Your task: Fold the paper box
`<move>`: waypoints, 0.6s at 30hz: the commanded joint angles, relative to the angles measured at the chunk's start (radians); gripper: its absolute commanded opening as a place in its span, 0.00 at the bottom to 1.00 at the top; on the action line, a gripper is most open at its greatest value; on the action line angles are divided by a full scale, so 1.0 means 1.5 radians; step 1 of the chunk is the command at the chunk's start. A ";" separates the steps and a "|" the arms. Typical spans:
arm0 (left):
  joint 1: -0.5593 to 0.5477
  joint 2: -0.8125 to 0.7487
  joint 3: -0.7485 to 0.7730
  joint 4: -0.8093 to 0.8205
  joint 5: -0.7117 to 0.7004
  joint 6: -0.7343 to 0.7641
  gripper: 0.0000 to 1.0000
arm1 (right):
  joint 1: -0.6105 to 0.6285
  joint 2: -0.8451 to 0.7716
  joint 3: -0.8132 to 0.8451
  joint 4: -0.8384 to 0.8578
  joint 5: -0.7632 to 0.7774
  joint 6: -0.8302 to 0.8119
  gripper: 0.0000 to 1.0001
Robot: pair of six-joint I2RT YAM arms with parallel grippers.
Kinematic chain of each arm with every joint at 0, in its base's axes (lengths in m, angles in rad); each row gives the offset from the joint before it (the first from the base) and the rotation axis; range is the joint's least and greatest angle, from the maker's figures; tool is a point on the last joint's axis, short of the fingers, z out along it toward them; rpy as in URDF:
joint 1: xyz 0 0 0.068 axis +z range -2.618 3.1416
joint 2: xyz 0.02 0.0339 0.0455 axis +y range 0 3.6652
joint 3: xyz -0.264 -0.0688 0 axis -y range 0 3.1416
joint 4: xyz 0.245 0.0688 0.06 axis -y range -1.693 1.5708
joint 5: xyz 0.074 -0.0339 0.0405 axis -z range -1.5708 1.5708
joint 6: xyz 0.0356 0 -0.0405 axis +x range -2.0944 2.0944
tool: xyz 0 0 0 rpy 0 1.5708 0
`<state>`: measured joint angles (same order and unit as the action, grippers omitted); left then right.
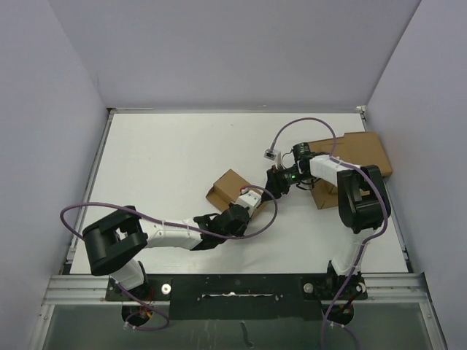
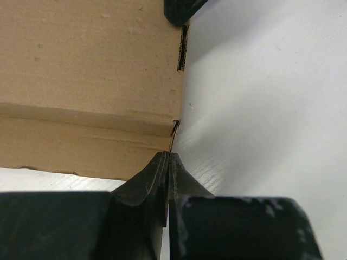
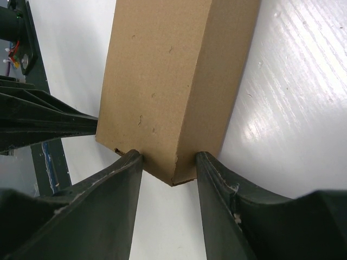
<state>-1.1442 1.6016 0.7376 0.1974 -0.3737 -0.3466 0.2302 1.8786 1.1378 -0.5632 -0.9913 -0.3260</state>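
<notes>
Paper box (image 1: pixel 230 187) mid-tabletop (image 1: pixel 160 157), already a narrow rectangular body. My right fingers (image 3: pixel 116 189) pinch one end; my left fingers (image 2: pixel 154 179), pressed together, rest against its edge. Closing the ends seemingly remains.

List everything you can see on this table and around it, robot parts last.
paper box: one, brown, mid-table, between the two grippers
cardboard slab: one, brown, flat, far right of the table
table: one, white, walled on three sides
cables: two, purple, one looping off each arm
left gripper: one, black, shut, tip against the box's edge
right gripper: one, black, closed on the box's end
</notes>
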 commanded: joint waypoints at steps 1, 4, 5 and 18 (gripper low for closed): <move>0.010 -0.024 0.046 0.054 -0.053 -0.031 0.00 | 0.022 0.011 0.000 -0.044 -0.029 0.014 0.44; 0.009 -0.022 0.049 0.058 -0.053 -0.021 0.00 | 0.022 0.012 0.000 -0.044 -0.028 0.014 0.44; 0.008 -0.022 0.048 0.062 -0.053 -0.016 0.00 | 0.022 0.012 0.000 -0.043 -0.027 0.014 0.44; 0.007 -0.055 -0.010 0.139 -0.029 0.038 0.00 | 0.024 0.019 0.002 -0.045 -0.026 0.014 0.44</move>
<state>-1.1435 1.5898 0.7151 0.2691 -0.4080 -0.3195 0.2382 1.8908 1.1381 -0.5751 -1.0012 -0.3126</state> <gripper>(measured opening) 0.007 0.439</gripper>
